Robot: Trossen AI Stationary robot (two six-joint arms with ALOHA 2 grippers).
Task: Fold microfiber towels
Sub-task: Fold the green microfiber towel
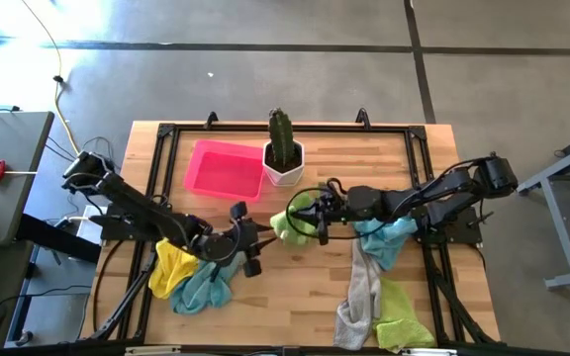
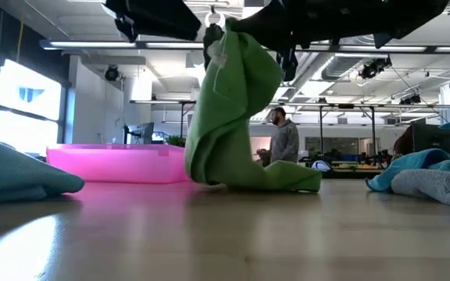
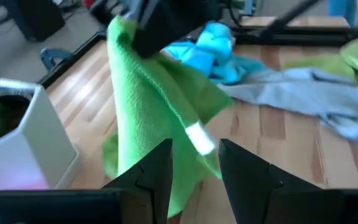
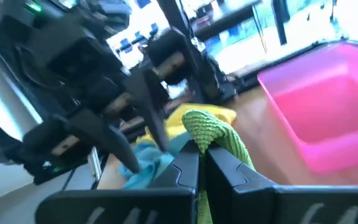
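Green towel (image 1: 293,223) hanging at table centre, right gripper (image 1: 321,220) pinching it shut; left gripper (image 1: 248,237) just left of the towel, half-open, holding nothing. Tray (image 1: 228,168) at 11 o'clock lying empty. Six towels.

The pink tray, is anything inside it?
From above, the pink tray looks empty. The low view shows only its side wall, and the green towel hanging from the right hand covers one end.

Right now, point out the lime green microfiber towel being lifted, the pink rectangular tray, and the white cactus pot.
lime green microfiber towel (image 2: 237,117), low view, hanging middle.
pink rectangular tray (image 1: 225,168), high view, floor.
white cactus pot (image 1: 285,174), high view, front wall.
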